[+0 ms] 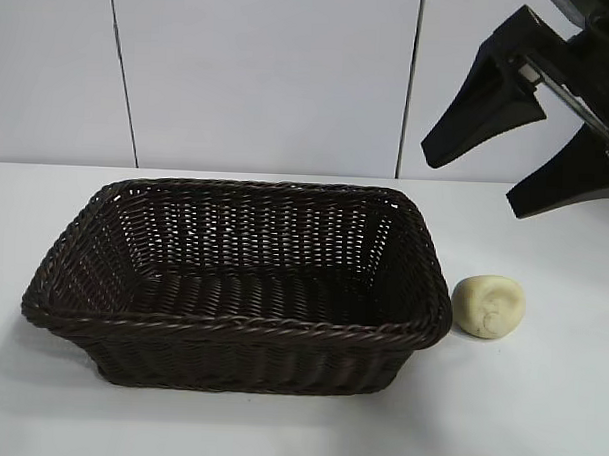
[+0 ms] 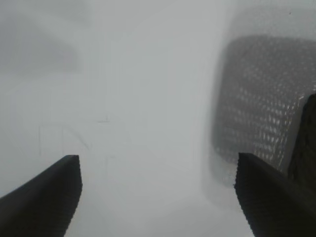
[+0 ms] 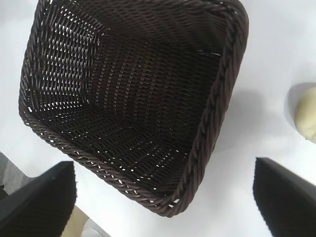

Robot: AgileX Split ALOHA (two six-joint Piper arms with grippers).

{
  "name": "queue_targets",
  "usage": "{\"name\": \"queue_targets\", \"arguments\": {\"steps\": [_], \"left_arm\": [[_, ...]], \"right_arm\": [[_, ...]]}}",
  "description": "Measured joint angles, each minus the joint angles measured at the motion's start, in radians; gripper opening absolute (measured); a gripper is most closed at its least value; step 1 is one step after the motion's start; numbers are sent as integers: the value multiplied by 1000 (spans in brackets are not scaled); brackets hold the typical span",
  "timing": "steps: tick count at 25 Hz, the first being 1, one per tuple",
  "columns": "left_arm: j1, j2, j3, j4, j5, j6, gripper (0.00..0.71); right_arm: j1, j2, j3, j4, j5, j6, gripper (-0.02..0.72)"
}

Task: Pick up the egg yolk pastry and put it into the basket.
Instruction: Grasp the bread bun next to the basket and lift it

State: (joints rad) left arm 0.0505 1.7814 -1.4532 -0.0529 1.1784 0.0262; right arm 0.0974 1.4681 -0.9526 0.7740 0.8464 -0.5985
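The egg yolk pastry (image 1: 490,307), a small pale cream lump with a dimpled top, lies on the white table just right of the basket (image 1: 236,329). That basket is large, dark brown wicker, and nothing lies inside it. My right gripper (image 1: 464,182) hangs open high above the table at the upper right, well above the pastry and holding nothing. Its wrist view looks down on the basket (image 3: 217,113), with the pastry (image 3: 307,117) at the frame's edge. The left gripper (image 2: 158,170) is open over bare table, and the basket (image 2: 261,98) shows blurred off to one side.
White table surface (image 1: 538,416) spreads around the basket and pastry. A white panelled wall (image 1: 270,77) stands behind. In the right wrist view the table's edge (image 3: 79,222) shows near the basket's corner.
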Motion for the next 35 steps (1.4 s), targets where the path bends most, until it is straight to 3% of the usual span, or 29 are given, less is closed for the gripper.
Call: {"name": "queue_targets", "arguments": {"steps": [5, 9, 20, 29, 35], "left_arm": [[0, -126, 0, 16, 44, 2, 615], [0, -292, 70, 19, 49, 14, 615], [0, -868, 521, 47, 59, 27, 615], [0, -1266, 868, 42, -5, 24, 615], [0, -1438, 970, 36, -55, 24, 615]], "right_arm": [[0, 0, 0, 1, 0, 0, 695], [0, 0, 0, 0, 0, 0, 695], [0, 0, 0, 0, 0, 0, 695], [0, 0, 0, 0, 0, 0, 695], [0, 0, 0, 0, 0, 0, 695]]}}
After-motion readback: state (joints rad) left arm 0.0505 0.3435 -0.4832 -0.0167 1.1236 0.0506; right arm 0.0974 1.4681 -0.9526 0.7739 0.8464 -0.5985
